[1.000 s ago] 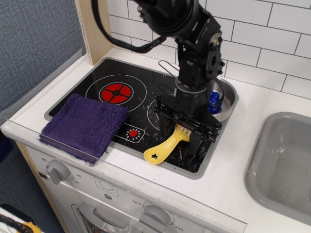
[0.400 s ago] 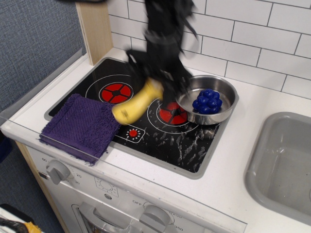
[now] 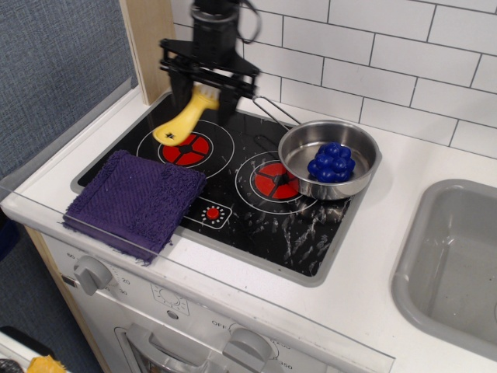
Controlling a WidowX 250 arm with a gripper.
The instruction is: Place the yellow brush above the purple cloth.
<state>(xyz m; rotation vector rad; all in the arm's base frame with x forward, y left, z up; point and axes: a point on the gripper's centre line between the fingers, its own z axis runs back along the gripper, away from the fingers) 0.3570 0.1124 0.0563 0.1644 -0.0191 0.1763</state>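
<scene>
I see the dark purple square terry cloth (image 3: 134, 200) on the black stovetop's (image 3: 256, 214) front-left; my black gripper (image 3: 203, 92) hangs behind it, clamped on the small yellow plastic brush (image 3: 186, 119), handle angling down-left over the left burner.

Reaching down from the top edge near the back left, black arm upright, wrist vertical. Gripper (image 3: 206, 95) pointing straight down, wide black crossbar level, two fingers (image 3: 227, 97) hanging from it and closed on the bristle end of the yellow brush (image 3: 185, 119).
</scene>
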